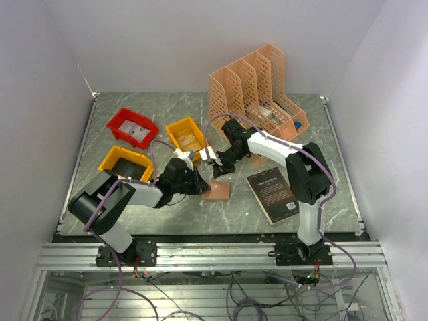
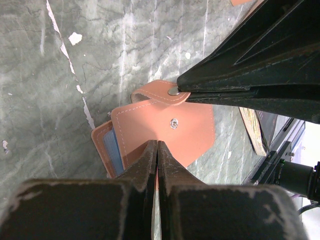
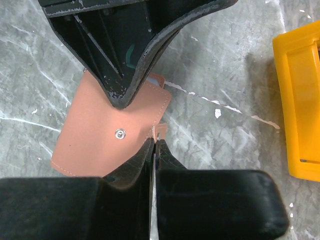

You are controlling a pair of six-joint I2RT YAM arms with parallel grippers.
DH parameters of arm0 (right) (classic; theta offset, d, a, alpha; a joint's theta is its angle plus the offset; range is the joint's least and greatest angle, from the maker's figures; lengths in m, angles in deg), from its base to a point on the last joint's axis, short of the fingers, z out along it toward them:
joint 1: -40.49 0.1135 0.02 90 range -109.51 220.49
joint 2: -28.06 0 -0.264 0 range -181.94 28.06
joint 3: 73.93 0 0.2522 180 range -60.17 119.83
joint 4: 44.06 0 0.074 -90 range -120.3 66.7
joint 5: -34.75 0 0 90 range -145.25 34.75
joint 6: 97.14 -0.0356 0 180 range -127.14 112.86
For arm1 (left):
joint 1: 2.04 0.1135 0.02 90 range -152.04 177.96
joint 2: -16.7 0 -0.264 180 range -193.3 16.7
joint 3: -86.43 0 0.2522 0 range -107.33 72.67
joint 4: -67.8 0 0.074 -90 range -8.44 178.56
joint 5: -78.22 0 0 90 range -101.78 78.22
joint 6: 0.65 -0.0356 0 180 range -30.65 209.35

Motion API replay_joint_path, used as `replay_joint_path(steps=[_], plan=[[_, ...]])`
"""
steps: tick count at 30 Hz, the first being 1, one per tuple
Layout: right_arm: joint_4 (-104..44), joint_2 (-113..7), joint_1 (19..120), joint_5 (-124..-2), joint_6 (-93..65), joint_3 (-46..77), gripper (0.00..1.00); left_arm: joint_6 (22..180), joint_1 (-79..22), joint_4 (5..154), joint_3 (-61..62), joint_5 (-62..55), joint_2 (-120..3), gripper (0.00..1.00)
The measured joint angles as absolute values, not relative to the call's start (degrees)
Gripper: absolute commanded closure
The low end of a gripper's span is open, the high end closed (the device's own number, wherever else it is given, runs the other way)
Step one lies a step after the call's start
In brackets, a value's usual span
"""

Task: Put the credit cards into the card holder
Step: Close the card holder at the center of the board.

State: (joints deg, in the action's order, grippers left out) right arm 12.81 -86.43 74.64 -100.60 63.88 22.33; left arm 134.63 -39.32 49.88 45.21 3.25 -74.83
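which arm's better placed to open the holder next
Likely right: the right gripper is shut on the strap, already off the snap, and can pull; the left gripper clamps the holder edge, steadying it.

The left pincer (image 2: 157, 146) has its fingers pressed together on the near edge of the salmon-pink card holder (image 2: 192, 132); the holder lies on the grey-green marbled bench (image 2: 75, 100), its top face showing pale stitching and a metal snap stud (image 2: 173, 122); blue layers (image 2: 114, 150) peek out at its left edge, pocket or card unclear; the right pincer (image 2: 184, 92), reaching in from the upper right, is closed on the holder's strap tab (image 2: 150, 93), right at its snap; a tan-edged flat thing (image 2: 252, 132) lies near the holder's right side.
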Motion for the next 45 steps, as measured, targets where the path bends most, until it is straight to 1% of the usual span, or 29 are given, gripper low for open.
replay_joint_path(steps=[10,24,31,45], plan=[[12.6,-86.2,74.6,-99.9,64.3,21.6,1.00,134.6,-39.3,49.5,45.2,3.3,-75.1,0.93],[8.5,-79.8,75.6,-97.5,65.3,12.5,1.00,134.9,-39.3,47.8,45.2,4.1,-76.1,0.93],[6.1,-79.1,77.7,-94.8,65.3,10.1,1.00,134.9,-39.3,47.8,45.2,4.2,-76.1,0.93],[4.6,-78.4,78.3,-93.8,65.1,9.0,1.00,135.3,-39.4,47.3,45.6,6.7,-75.9,0.93]])
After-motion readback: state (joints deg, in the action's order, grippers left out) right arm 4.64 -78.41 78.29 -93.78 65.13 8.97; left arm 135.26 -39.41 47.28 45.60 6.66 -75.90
